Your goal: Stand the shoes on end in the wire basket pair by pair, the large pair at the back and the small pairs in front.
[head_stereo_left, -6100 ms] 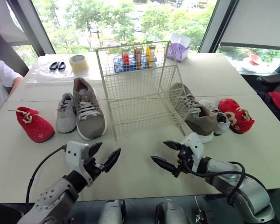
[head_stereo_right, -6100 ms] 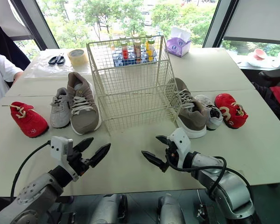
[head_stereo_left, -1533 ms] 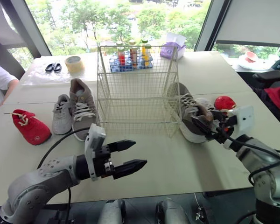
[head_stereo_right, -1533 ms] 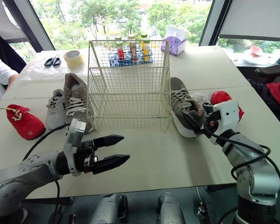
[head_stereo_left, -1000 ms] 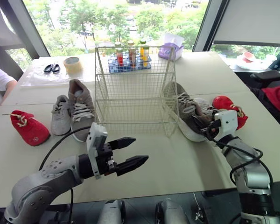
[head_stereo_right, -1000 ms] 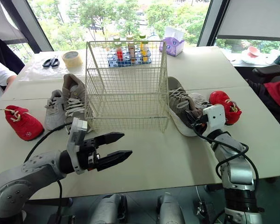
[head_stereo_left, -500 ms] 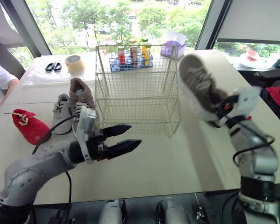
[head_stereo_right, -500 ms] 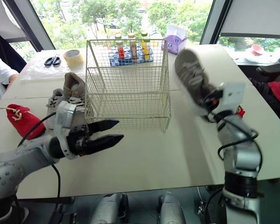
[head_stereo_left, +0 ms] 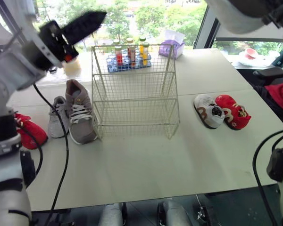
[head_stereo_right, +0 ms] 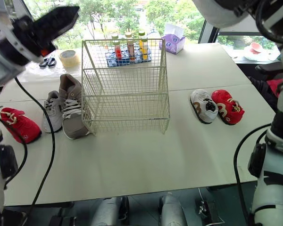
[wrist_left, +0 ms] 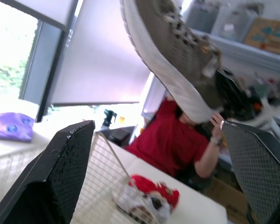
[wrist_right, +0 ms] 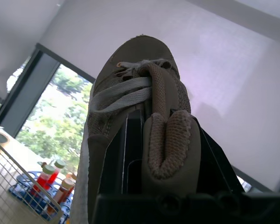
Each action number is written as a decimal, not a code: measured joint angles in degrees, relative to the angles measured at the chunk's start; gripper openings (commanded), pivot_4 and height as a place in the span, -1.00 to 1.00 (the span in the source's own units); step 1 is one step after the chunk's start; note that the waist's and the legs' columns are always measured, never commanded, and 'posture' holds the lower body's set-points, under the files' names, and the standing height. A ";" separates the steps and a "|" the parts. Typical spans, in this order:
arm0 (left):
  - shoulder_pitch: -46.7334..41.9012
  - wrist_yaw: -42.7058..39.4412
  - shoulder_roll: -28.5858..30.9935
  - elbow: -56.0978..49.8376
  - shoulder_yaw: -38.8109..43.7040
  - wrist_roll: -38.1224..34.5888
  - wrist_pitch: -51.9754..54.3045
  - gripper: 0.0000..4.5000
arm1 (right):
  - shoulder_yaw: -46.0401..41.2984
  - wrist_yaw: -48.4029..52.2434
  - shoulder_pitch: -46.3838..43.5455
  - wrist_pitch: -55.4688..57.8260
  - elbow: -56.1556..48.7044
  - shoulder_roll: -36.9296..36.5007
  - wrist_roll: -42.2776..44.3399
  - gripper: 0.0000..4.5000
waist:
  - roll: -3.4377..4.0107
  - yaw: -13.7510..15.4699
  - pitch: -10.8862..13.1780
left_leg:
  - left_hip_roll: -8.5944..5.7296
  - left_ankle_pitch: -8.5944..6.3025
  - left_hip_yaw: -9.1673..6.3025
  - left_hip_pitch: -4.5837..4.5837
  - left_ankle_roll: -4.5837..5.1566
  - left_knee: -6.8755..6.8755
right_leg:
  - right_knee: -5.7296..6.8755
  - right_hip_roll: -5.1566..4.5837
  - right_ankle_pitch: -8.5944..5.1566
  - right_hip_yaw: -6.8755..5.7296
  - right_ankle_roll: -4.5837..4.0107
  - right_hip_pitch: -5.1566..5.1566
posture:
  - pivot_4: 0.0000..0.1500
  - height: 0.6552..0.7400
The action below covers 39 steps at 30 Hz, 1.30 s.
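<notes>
- With right gripper (wrist_right: 165, 140), clamps the heel collar of the large grey shoe (wrist_right: 130, 84), fingers closed tight on either side of it.
- Holds that shoe high in the air, toe up and tilted, well above the wire basket (head_stereo_left: 134, 89) and apart from it.
- With left gripper (wrist_left: 154, 125), grips nothing: fingers spread wide, raised above the table (head_stereo_left: 179, 160) on the basket's left side.
- Shows the basket upright on the table, near its middle.
- Finds the second large grey shoe (head_stereo_left: 78, 117) flat on its sole just beside the basket's left wall.
- Places the small grey shoe (head_stereo_left: 55, 123) right against that shoe's outer side, with the small red shoe (head_stereo_left: 26, 134) further left, partly hidden by the left arm.
- Places the small white shoe (head_stereo_left: 208, 110) and the second small red shoe (head_stereo_left: 232, 112) side by side on the table, to the right of the basket and clear of it.
- Behind the basket, notes a rack of bottles (head_stereo_left: 129, 56), a purple tissue box (head_stereo_left: 170, 44), a tape roll (head_stereo_right: 67, 57) and scissors (head_stereo_right: 48, 61).
- Catches a person (wrist_left: 172, 140) in a red top, seated beyond the table, in the left wrist view.
</notes>
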 measured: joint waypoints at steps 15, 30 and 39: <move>-14.96 -20.07 -3.41 25.80 -0.65 22.41 -0.49 1.00 | 12.05 20.67 -9.26 -11.41 10.53 6.57 -1.44 -0.75 | -0.47 -0.07 0.31 | 0.00 0.01 0.08 -0.09 -0.02 0.06 | 0.09 -0.03 0.03 0.01 0.05 -0.12 | 1.00 -0.09; -21.09 -36.20 -3.16 34.53 -2.80 35.91 1.84 -0.53 | 13.26 26.20 -7.92 -12.00 8.23 7.12 -2.00 -0.75 | -0.55 -0.22 0.38 | 0.01 0.02 0.19 -0.15 -0.04 0.07 | 0.27 -0.05 0.03 0.12 0.05 -0.33 | 1.00 -0.09; -12.01 -16.35 -13.22 17.14 13.10 27.79 5.31 -0.54 | -2.43 7.99 -2.56 4.05 6.82 11.47 11.87 0.94 | -0.74 0.09 0.45 | -0.02 0.03 0.14 -0.13 -0.04 0.25 | 0.46 -0.19 0.03 0.13 0.05 -0.24 | 1.00 -0.09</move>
